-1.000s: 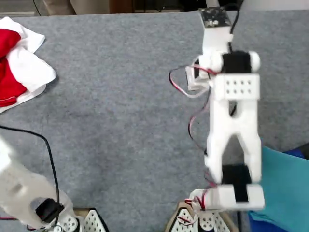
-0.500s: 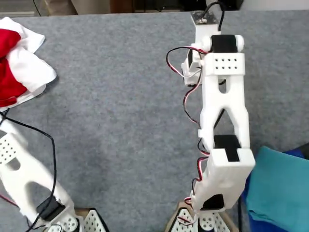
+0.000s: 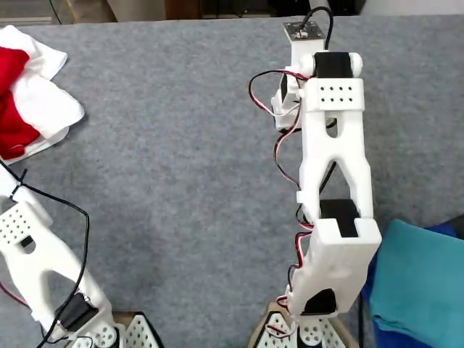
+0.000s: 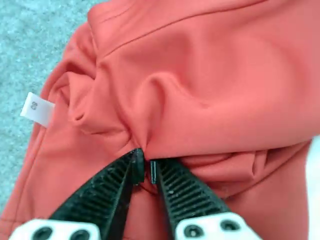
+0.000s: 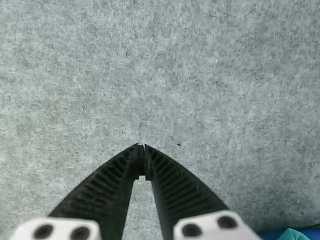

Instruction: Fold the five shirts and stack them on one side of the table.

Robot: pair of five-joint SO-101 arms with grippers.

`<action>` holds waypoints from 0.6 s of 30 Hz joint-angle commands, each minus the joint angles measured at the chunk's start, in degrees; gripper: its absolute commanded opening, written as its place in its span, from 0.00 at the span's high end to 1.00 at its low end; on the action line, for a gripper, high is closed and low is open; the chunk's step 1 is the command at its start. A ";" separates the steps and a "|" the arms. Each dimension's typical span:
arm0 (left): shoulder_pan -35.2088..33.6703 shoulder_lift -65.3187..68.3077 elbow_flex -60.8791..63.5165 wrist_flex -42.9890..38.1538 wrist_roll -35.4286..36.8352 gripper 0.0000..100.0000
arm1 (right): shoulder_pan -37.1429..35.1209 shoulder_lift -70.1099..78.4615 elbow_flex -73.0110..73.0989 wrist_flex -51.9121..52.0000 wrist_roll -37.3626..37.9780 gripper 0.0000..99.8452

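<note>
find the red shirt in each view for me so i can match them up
high view: red shirt at the far left edge, bundled with a white shirt.
left wrist view: it covers most of the picture, a fold pinched in the left tool.
right wrist view: grey carpet under the shut right tool.
shared landmark: the grey carpet.

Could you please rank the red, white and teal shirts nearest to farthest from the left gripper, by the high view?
1. red shirt, far left, pinched by the left gripper.
2. white shirt, bunched against it.
3. teal shirt, near right edge.
</note>
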 commanded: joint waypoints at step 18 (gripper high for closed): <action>13.54 -44.70 -4.66 43.52 9.14 0.98 | 1.36 -2.77 4.97 1.93 -2.29 0.99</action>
